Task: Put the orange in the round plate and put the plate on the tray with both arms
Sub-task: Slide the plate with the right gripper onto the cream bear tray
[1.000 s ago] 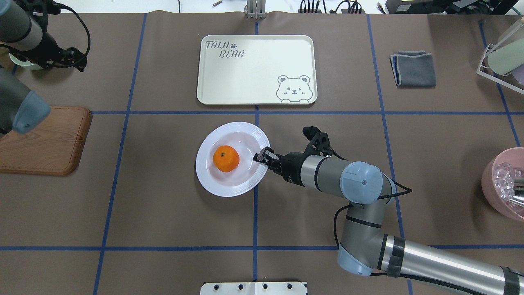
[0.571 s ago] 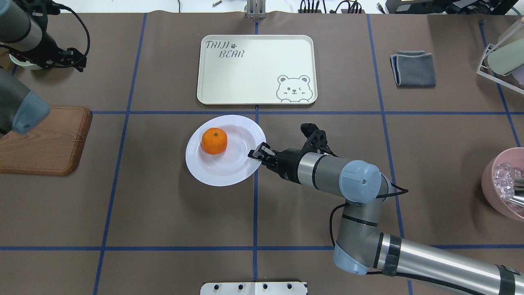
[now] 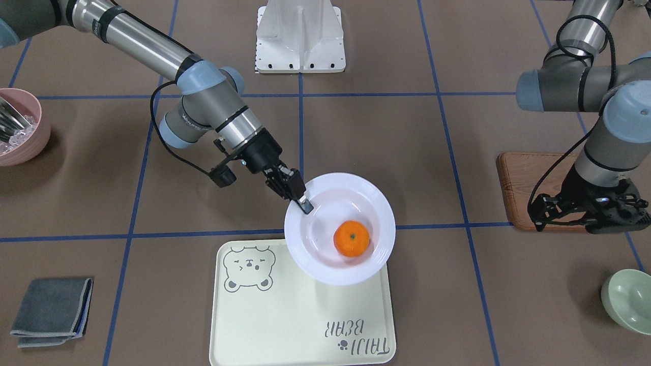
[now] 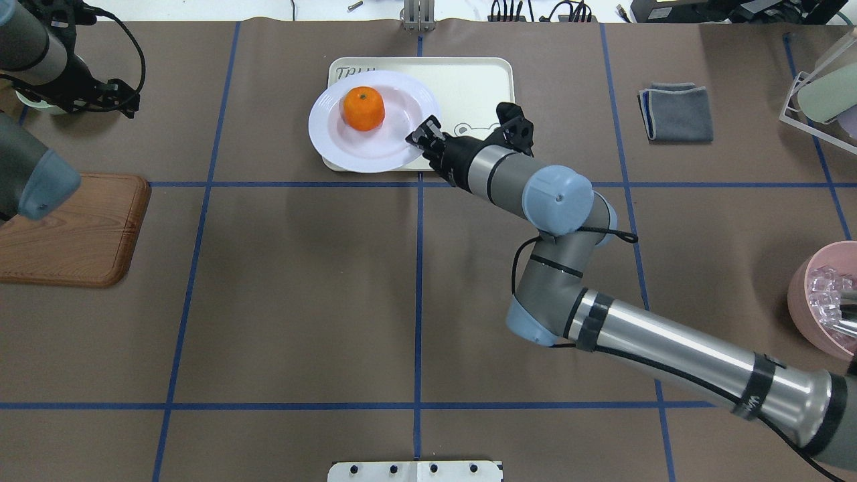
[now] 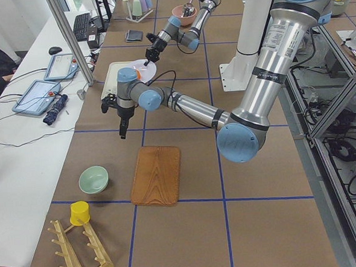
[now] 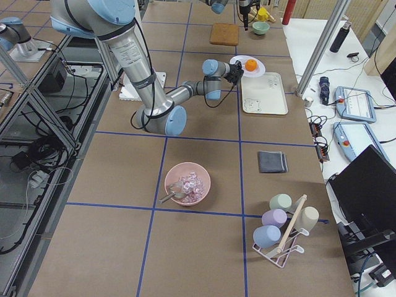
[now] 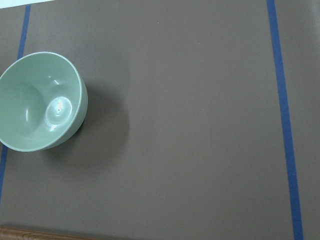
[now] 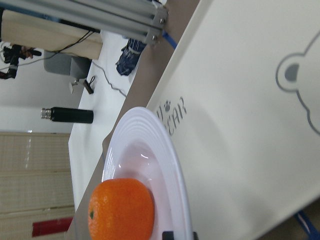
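The orange lies in the white round plate, also seen as the orange in the plate. My right gripper is shut on the plate's rim and holds it slightly tilted in the air. The plate hangs over one corner of the cream tray, partly past its edge. In the right wrist view the orange and plate float above the tray. My left gripper hangs far off by the wooden board; I cannot tell whether it is open or shut.
A wooden board lies at the left. A pale green bowl sits beyond it. A folded grey cloth, a cup rack and a pink bowl stand on the right.
My right gripper has carried the plate with the orange away from the robot, from the table's middle to above the tray's corner. The left arm has barely moved.
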Available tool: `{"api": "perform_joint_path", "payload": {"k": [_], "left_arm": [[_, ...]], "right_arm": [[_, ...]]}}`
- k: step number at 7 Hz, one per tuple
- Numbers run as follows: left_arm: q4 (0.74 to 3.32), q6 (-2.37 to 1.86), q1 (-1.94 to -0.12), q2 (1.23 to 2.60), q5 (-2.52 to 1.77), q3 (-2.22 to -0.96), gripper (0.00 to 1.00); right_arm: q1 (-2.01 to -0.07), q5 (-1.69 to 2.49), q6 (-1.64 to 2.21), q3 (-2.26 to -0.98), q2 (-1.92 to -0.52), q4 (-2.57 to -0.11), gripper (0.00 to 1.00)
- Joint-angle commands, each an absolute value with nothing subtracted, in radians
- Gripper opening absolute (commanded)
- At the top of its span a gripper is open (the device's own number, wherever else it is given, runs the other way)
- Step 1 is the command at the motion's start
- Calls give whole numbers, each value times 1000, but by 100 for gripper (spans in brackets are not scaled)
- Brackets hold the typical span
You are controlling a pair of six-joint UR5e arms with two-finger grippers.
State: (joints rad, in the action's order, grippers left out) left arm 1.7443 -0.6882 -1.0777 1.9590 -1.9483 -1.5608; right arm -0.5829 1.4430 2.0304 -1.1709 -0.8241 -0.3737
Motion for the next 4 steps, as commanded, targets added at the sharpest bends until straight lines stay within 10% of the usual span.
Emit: {"api": "perform_joint_path", "payload": {"k": [1, 4], "left_arm": [[1741, -689, -1077, 1965, -1948, -1560, 99], [1740, -689, -1077, 1965, -1948, -1560, 99]], "right_arm": [[-667, 1466, 2031, -962, -717, -431, 0], [-673, 1547, 2029, -916, -707, -466, 0]]}}
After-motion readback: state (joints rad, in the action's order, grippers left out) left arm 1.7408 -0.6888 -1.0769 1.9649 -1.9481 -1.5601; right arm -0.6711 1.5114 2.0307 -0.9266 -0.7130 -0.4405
